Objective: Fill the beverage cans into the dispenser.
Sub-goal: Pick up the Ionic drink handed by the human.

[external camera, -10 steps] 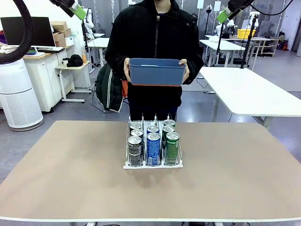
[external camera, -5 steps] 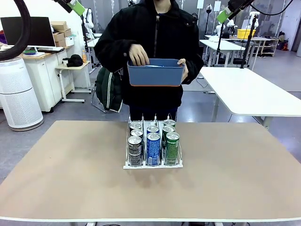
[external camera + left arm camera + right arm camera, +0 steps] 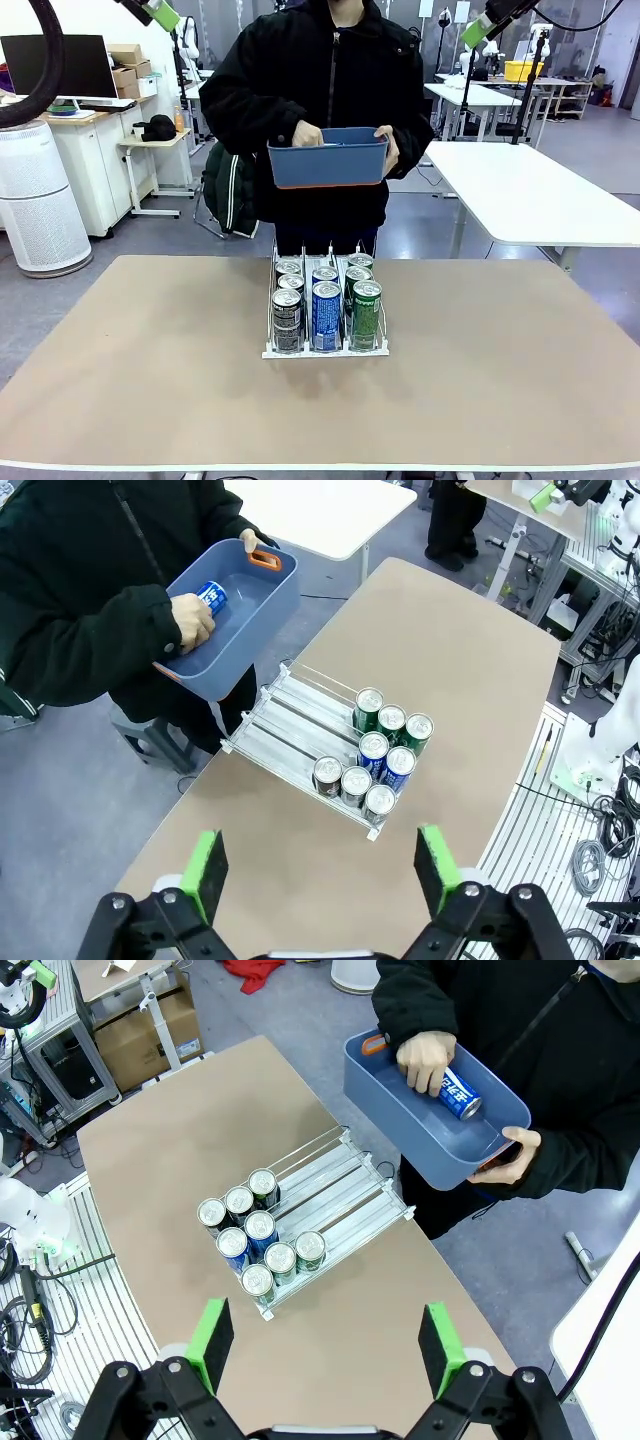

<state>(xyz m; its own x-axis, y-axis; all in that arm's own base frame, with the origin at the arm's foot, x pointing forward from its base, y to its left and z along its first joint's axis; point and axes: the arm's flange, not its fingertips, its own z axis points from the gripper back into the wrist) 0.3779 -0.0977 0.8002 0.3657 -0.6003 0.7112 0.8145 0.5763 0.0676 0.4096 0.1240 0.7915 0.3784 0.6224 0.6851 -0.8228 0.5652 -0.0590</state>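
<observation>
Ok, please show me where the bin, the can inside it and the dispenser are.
Bin [image 3: 388, 1110]: right wrist view, on its outer wall.
Can [image 3: 463, 1097]: right wrist view, on its blue side.
Dispenser [image 3: 345, 1192]: right wrist view, on its bare lanes.

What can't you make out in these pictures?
Front view: inside of the blue bin, hidden by its near wall.
Front view: rear cans, labels hidden behind the front cans.
Wrist views: blue can in the bin, partly covered by the person's hand.
Wrist views: can print, too small.
</observation>
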